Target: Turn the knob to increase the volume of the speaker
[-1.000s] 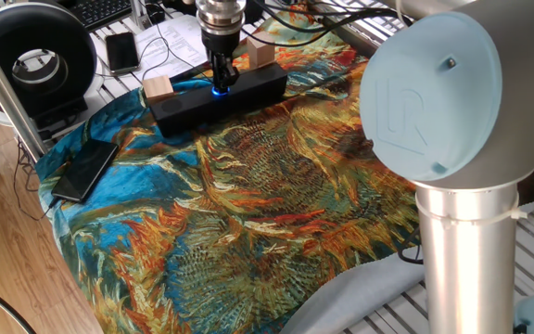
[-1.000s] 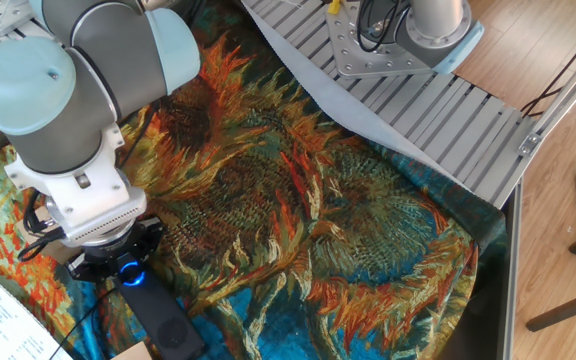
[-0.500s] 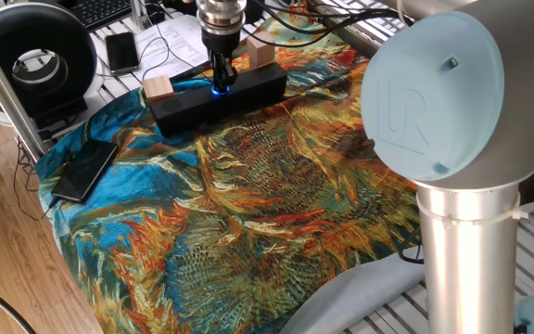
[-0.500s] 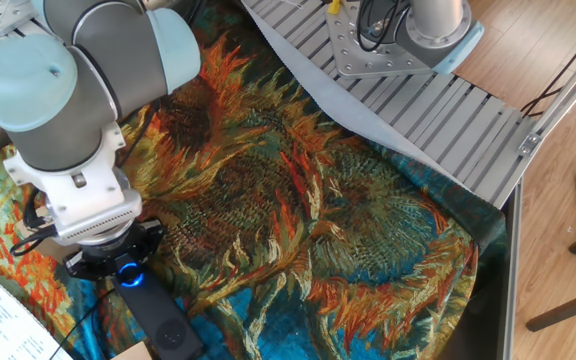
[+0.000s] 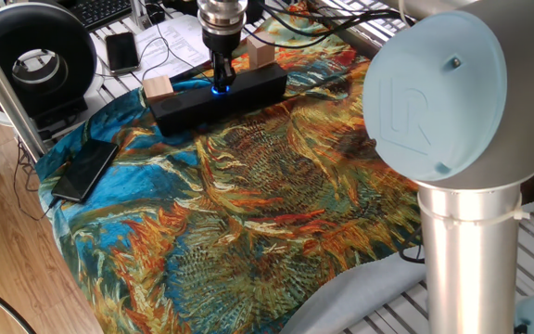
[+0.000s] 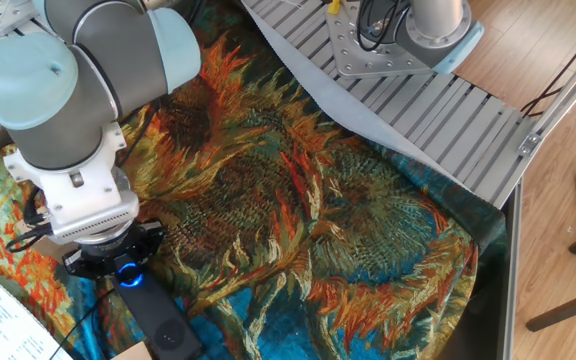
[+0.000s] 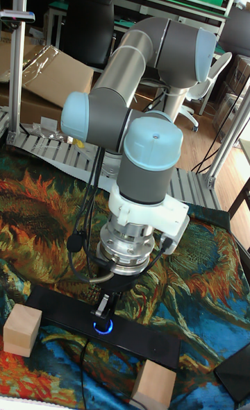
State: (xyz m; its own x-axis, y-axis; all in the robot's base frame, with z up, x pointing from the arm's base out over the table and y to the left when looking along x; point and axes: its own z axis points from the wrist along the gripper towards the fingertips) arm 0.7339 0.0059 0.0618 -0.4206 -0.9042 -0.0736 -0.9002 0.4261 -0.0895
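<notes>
The speaker [image 5: 213, 99] is a long black bar lying on the sunflower cloth at the far side. It also shows in the other fixed view [image 6: 164, 317] and the tall view [image 7: 83, 327]. The knob [image 7: 103, 326] glows blue on its top face [image 5: 220, 90] [image 6: 128, 277]. My gripper [image 5: 222, 80] points straight down onto the knob, its two thin fingers [image 7: 105, 305] close together and shut on it. In the other fixed view the wrist hides the fingers.
Wooden blocks sit behind both ends of the speaker [image 5: 158, 86] [image 5: 262, 54] [image 7: 21, 330] [image 7: 154, 384]. A flat black phone [image 5: 85, 169] lies on the cloth's left edge. The arm's elbow and upper arm fill the near right. Cables and papers lie behind the speaker.
The wrist has turned slightly about its vertical axis while staying over the knob. The speaker and blocks have not moved.
</notes>
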